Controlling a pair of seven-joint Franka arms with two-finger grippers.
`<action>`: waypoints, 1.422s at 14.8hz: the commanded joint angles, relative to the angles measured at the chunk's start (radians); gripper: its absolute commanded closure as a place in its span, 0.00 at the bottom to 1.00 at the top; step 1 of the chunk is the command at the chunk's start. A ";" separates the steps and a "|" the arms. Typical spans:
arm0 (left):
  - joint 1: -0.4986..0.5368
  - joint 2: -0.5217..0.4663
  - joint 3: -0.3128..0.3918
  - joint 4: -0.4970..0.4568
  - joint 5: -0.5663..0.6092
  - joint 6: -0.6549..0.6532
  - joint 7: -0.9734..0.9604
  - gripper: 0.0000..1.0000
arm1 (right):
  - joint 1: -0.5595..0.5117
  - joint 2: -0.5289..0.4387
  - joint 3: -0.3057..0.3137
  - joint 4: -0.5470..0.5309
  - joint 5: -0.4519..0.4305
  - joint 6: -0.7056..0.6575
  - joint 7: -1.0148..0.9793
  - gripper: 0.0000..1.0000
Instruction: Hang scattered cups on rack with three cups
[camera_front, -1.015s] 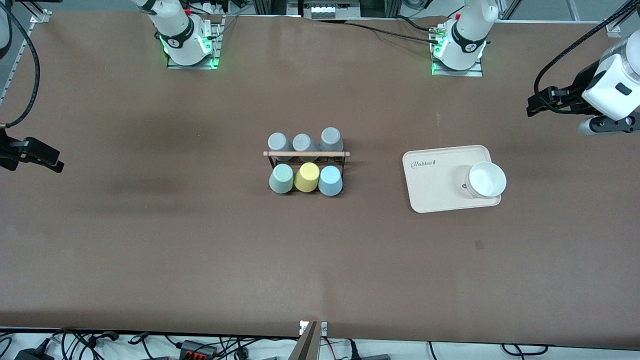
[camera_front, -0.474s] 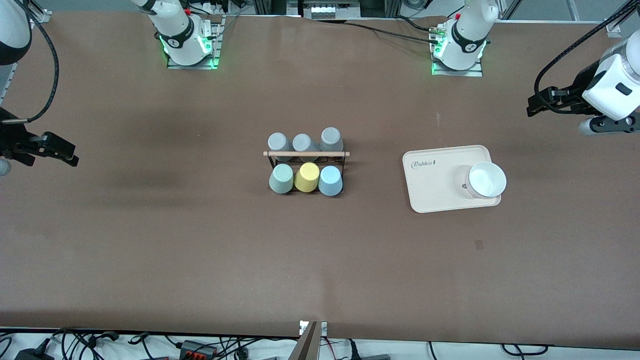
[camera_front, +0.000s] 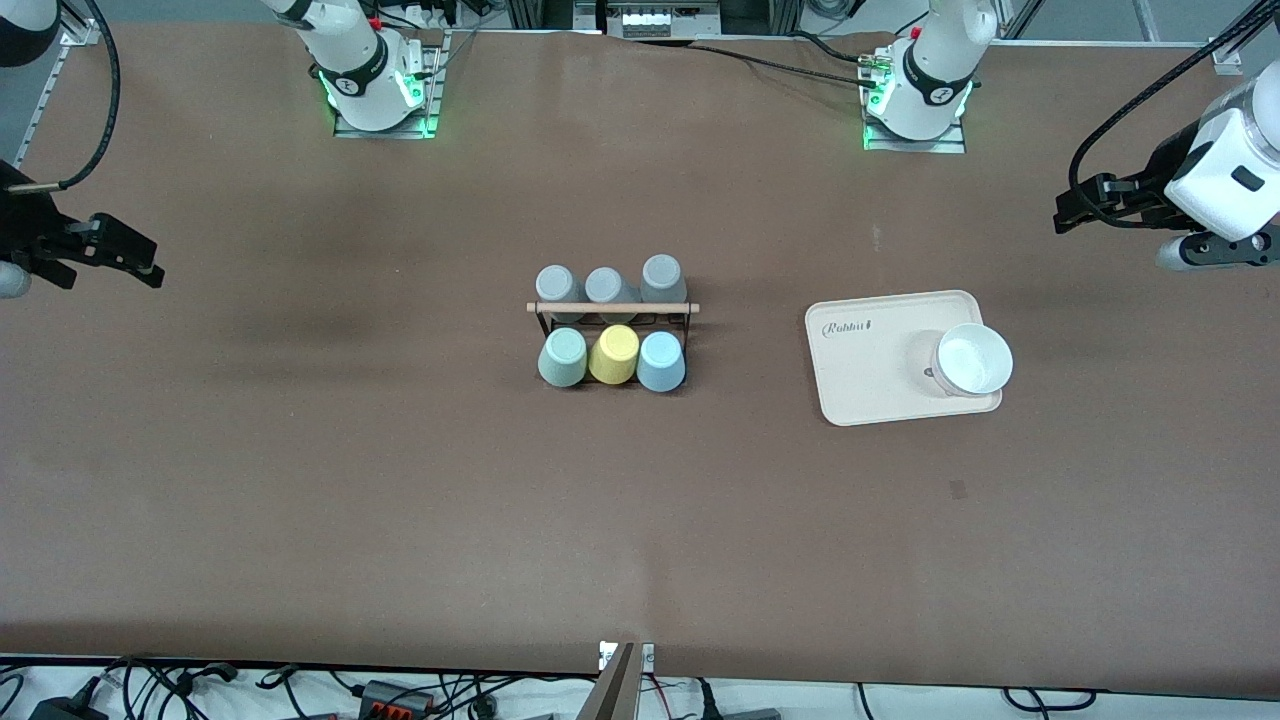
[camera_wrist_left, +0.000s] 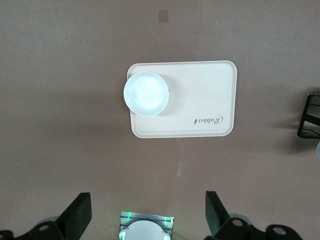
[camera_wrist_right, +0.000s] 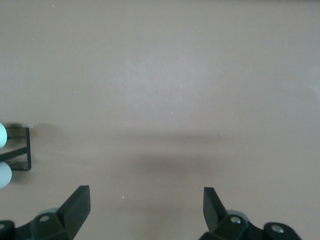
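The black wire rack (camera_front: 612, 308) with its wooden rod stands mid-table. The mint-green cup (camera_front: 563, 357) and the light blue cup (camera_front: 661, 361) sit mouth-down on its nearer pegs, with a yellow cup (camera_front: 614, 354) between them. My right gripper (camera_front: 148, 268) is open and empty, up over bare table at the right arm's end. Its wrist view shows the open fingers (camera_wrist_right: 76, 205) and the rack's end (camera_wrist_right: 24, 150). My left gripper (camera_front: 1068, 208) is open and empty, and waits high over the left arm's end. The rack's edge also shows in the left wrist view (camera_wrist_left: 310, 117).
Three grey cups (camera_front: 605, 285) hang on the rack's farther pegs. A beige tray (camera_front: 870, 370) lies toward the left arm's end and holds a white bowl (camera_front: 972, 360). Both also show in the left wrist view: the tray (camera_wrist_left: 200, 100) and the bowl (camera_wrist_left: 146, 93).
My right gripper has moved in over the table's end and toward the robots' bases. The left arm, the cups and the rack have not moved.
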 joint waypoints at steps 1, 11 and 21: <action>0.005 0.007 0.003 0.021 -0.010 -0.014 0.014 0.00 | -0.002 -0.021 -0.002 -0.025 -0.004 -0.017 -0.018 0.00; 0.006 0.008 0.003 0.021 -0.010 -0.014 0.016 0.00 | -0.010 -0.018 0.004 -0.034 0.001 0.029 -0.002 0.00; 0.008 0.008 0.003 0.021 -0.015 -0.016 0.017 0.00 | -0.052 -0.015 0.042 -0.035 0.002 0.041 -0.001 0.00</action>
